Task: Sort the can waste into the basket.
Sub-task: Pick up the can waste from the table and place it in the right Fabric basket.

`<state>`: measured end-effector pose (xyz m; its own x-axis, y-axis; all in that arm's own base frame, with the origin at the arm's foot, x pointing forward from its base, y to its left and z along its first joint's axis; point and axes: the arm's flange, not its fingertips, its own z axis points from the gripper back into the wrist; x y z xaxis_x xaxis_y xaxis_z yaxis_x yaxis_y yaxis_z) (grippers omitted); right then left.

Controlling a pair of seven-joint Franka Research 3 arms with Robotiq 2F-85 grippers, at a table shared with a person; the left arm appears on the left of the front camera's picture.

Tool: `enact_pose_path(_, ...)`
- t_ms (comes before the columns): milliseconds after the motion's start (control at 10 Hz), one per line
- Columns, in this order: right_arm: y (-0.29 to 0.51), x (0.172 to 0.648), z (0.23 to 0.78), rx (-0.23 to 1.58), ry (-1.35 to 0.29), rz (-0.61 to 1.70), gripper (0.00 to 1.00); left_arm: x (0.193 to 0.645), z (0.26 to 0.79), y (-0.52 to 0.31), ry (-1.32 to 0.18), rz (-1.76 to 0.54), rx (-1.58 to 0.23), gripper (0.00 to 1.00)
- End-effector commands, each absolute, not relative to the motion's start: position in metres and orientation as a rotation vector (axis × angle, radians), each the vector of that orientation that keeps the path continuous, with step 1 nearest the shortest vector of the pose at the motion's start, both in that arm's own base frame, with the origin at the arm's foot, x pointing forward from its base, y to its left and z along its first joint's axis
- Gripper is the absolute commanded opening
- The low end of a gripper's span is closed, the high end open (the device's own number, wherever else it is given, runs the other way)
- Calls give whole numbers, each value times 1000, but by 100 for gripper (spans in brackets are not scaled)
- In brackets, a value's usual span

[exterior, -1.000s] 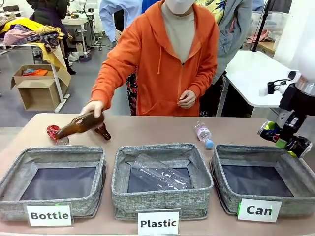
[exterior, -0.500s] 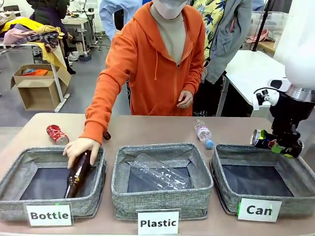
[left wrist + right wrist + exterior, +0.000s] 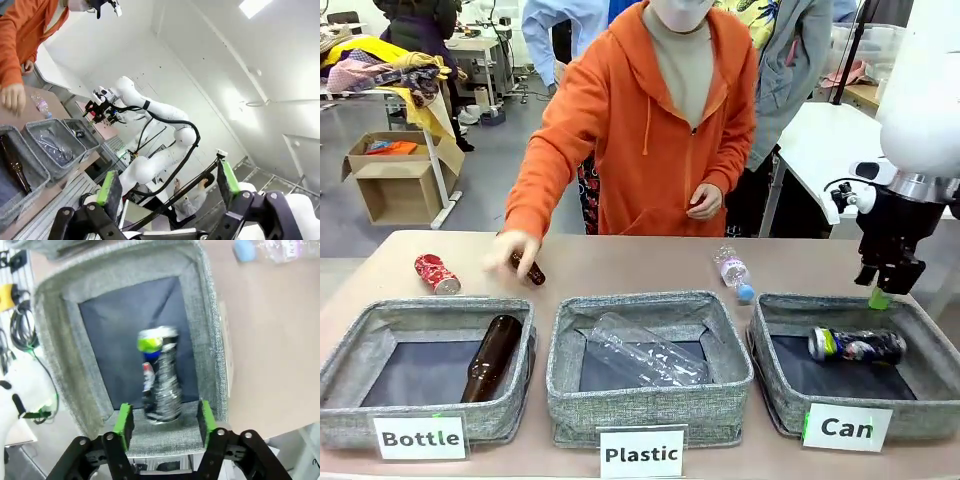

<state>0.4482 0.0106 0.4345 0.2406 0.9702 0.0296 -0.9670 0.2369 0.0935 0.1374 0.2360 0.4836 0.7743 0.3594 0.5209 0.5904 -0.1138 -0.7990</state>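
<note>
Two cans: black can [image 3: 856, 345] lies in the basket [image 3: 788, 405], red can [image 3: 437, 273] outside. Right gripper [image 3: 886, 286] and left gripper [image 3: 167, 182]: jaws spread, empty.

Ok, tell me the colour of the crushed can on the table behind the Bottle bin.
The crushed can is red; front view shows it best.

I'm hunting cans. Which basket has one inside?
The right basket, labelled Can: a black can lies inside. The Bottle basket holds a brown bottle, the Plastic basket a clear bottle.
</note>
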Motion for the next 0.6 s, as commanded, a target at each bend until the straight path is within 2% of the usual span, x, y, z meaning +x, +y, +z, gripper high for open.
enact_pose_path(0, 8, 456, 442, 99, 53, 1358, 100, 130, 482, 240, -731, -253, -1714, 100)
enact_pose_path(200, 18, 457, 454, 137, 30, 1255, 100, 137, 488, 219, -701, -237, -1687, 100)
enact_pose_path(400, 33, 451, 471, 220, 5, 1039, 100, 183, 505, 172, -613, -269, -1577, 100)
enact_pose_path(500, 42, 446, 481, 327, 19, 844, 100, 210, 524, 141, -556, -311, -1494, 100)
